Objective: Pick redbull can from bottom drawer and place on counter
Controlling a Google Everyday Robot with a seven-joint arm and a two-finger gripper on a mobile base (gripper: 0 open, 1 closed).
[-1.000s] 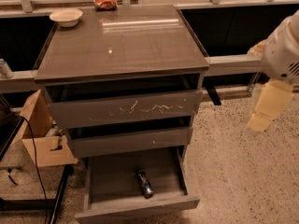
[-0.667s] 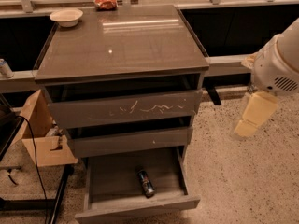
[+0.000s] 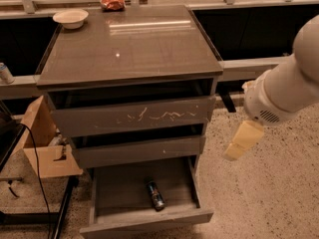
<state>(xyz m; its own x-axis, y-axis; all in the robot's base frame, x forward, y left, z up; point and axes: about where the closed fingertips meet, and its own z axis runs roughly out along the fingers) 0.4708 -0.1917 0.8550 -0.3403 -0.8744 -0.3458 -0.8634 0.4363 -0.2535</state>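
On the bottom drawer (image 3: 119,193) floor: redbull can (image 3: 155,194) lying on its side, near centre.
counter (image 3: 129,49): glossy grey-brown, bowl (image 3: 70,18) by its far left corner.
hand (image 3: 241,141): right of the cabinet (image 3: 134,118), over speckled floor (image 3: 269,203); grip empty, whether open or closed cannot be told.

text: none readable | pincer (image 3: 234,151): right of bottom drawer (image 3: 119,195)
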